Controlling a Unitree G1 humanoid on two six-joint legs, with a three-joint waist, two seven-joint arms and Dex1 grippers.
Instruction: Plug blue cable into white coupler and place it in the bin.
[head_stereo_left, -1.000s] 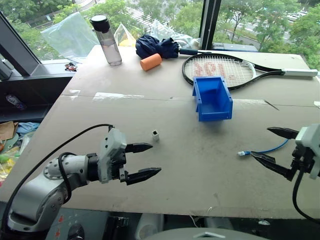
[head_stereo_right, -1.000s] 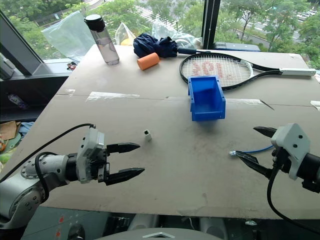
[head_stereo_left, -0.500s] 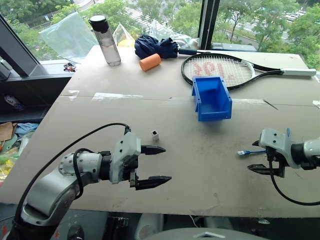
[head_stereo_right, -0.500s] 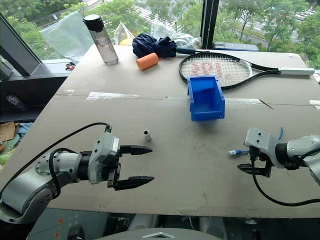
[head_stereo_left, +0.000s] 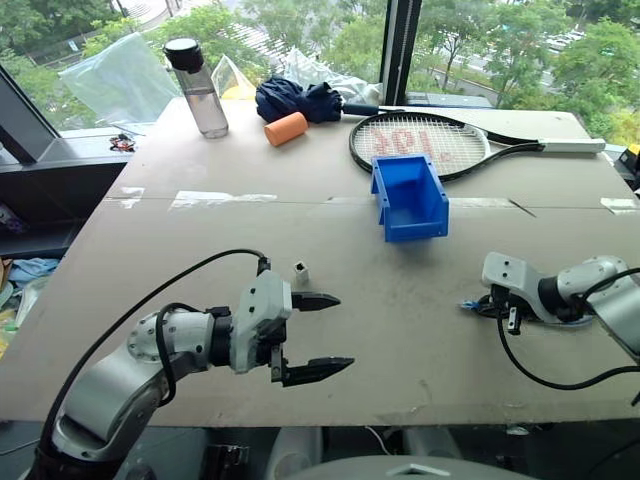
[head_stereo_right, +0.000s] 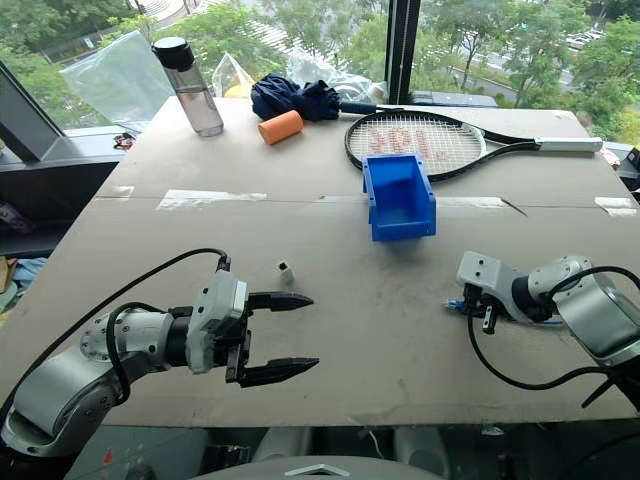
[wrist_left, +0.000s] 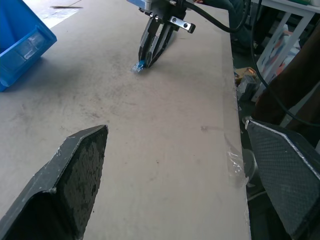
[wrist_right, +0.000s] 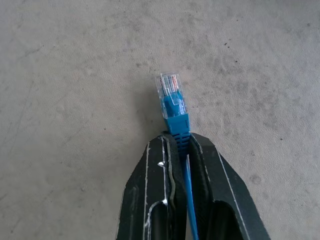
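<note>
**Worktop by the window: cable gripped, coupler loose**

Setting: a grey-brown worktop (head_stereo_left: 330, 330) against large windows, trees outside. A strip of pale tape runs across the board behind the working area.

Task items:
- Cable (wrist_right: 176, 116): its clear plug lies on the worktop at the right side, the blue boot just behind it pinched between the fingers of the right end effector (wrist_right: 181, 145), which are clenched on the cable. The plug sticks out past the fingertips. The rest of the cord is hidden behind the end effector.
- Coupler (head_stereo_left: 299, 270): stands loose on the worktop left of centre, just beyond the upper finger of the left end effector (head_stereo_left: 325, 335), not touching it.
- Bin (head_stereo_left: 408, 197): sits at mid-board, past both arms, sloped front towards the robot, well apart from coupler and cable.

Left end effector: released, fingers spread wide, holding nothing, pointing towards the right side just above the board.

Other things, all on the far part of the worktop:
- Racket (head_stereo_left: 420, 143), its head just behind the bin, handle running right.
- Orange roll (head_stereo_left: 286, 128), beside a dark blue bundle of cloth (head_stereo_left: 296, 98).
- Bottle (head_stereo_left: 196, 88), upright, black cap, far left.
- Clear plastic bags (head_stereo_left: 130, 75) along the window edge.

Bare board lies between plug and coupler.
</note>
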